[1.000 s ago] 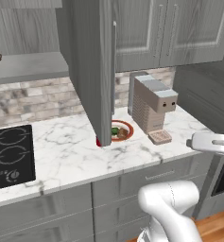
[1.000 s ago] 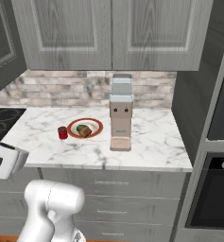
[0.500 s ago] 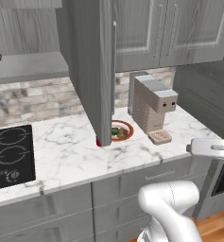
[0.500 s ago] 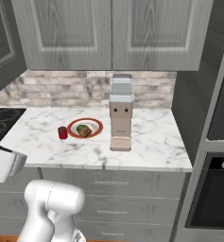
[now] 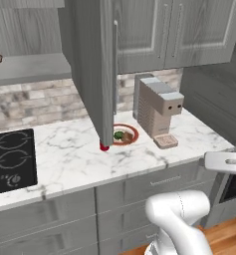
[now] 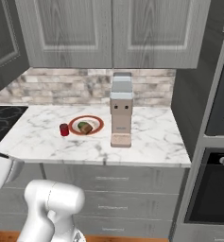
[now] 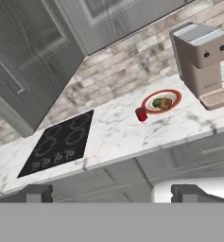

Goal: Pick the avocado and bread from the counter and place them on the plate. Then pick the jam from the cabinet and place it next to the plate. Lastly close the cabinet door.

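Upper left of my hand view, cabinet door [image 7: 23, 71] hangs open, well above my wide-open, empty gripper [image 7: 111, 193].

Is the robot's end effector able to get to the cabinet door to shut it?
Probably yes: the cabinet door hangs open over the counter, nothing between, and the open end effector is empty.

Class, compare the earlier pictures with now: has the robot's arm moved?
Yes. In the left base view the white arm has sunk lower against the counter; in the right base view it has dropped below the counter edge.
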Controlling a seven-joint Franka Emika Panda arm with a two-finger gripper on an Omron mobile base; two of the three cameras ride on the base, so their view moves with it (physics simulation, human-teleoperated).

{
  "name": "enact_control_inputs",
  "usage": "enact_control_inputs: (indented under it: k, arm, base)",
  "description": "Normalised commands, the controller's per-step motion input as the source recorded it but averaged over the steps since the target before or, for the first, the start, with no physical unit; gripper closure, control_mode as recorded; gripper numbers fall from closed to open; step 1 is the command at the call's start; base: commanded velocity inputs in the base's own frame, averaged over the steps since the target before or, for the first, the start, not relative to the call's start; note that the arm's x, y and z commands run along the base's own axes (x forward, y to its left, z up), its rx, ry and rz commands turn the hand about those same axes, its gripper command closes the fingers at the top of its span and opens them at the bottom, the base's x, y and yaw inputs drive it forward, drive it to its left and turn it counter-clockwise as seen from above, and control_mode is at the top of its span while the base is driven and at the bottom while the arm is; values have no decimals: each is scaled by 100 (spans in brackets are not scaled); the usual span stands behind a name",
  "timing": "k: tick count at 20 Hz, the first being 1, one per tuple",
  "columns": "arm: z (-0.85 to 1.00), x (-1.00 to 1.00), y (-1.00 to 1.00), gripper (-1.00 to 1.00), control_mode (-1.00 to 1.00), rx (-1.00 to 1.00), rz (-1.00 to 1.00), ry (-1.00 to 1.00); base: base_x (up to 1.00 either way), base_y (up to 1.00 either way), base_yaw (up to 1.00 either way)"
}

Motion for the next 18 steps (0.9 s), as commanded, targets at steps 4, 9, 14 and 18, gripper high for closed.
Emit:
enact_control_inputs:
  k: [4, 9, 14, 18]
  arm:
    - [0, 0, 0, -100, 100, 0, 0, 0]
    - [0, 0, 0, -100, 100, 0, 0, 0]
    - [0, 0, 0, -100, 100, 0, 0, 0]
    - [0, 0, 0, -100, 100, 0, 0, 0]
  base:
    - [-17, 33, 1]
    - [-12, 59, 2]
    - [-53, 50, 1]
    - [-26, 45, 0]
